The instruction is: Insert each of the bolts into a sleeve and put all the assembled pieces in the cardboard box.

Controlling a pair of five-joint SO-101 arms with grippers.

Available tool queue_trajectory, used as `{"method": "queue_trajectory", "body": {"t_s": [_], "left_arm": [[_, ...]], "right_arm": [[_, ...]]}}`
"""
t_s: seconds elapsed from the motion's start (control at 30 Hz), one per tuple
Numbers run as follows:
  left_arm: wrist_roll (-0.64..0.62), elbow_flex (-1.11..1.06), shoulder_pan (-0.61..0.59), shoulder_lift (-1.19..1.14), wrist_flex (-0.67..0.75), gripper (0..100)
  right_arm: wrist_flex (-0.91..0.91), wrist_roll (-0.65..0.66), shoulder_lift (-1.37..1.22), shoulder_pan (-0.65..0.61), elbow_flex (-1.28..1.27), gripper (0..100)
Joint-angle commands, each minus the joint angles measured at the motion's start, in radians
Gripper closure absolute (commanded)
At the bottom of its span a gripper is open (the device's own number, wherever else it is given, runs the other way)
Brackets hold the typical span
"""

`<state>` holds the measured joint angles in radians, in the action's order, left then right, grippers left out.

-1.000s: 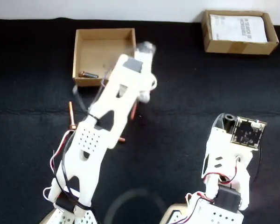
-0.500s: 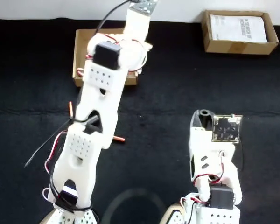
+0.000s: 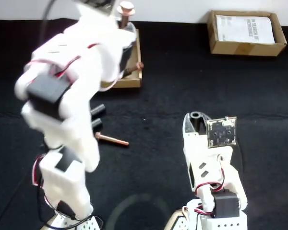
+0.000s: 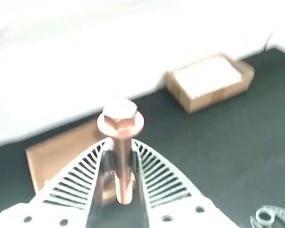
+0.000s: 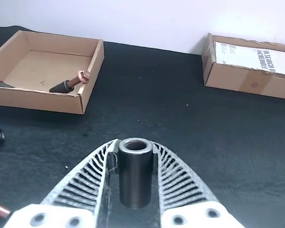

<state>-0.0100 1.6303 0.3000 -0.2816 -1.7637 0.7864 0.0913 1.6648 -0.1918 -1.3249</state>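
Now | L pincer (image 4: pixel 119 145) pinching bolt (image 4: pixel 119 122) | R pincer (image 5: pixel 135 145) pinching sleeve (image 5: pixel 135 175) | R-wrist view: assembled piece (image 5: pixel 66 86) in box (image 5: pixel 38 100)

The high view looks steeply down on the table (image 3: pixel 182 96). The right wrist view sits low, the left one high, both facing the far wall (image 5: pixel 147 19); all 3 share the cardboard box (image 5: pixel 38 99) and second box (image 5: pixel 247 80).

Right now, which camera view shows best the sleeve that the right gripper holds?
The right wrist view. There the sleeve stands upright in the right gripper, with its open bore and near side plain to see. The high view gives its dark top end, seen from above.
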Motion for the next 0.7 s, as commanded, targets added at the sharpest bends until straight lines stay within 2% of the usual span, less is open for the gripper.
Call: {"method": "queue_trajectory", "body": {"t_s": [0.0, 0.13, 0.23, 0.67], "left_arm": [[0.014, 0.03, -0.001, 0.134, -0.005, 99], [0.091, -0.004, -0.002, 0.243, -0.005, 99], [0.11, -0.114, -0.002, 0.36, -0.005, 99], [0.117, -1.043, 0.005, 0.963, 0.008, 99]], "right_arm": [[0.002, 0.0, 0.012, -0.008, 0.054, 99.0], [0.002, 0.0, 0.012, -0.008, 0.054, 99.0], [0.002, 0.0, 0.012, -0.008, 0.054, 99.0], [0.001, 0.002, 0.01, -0.047, 0.054, 99.0]]}}
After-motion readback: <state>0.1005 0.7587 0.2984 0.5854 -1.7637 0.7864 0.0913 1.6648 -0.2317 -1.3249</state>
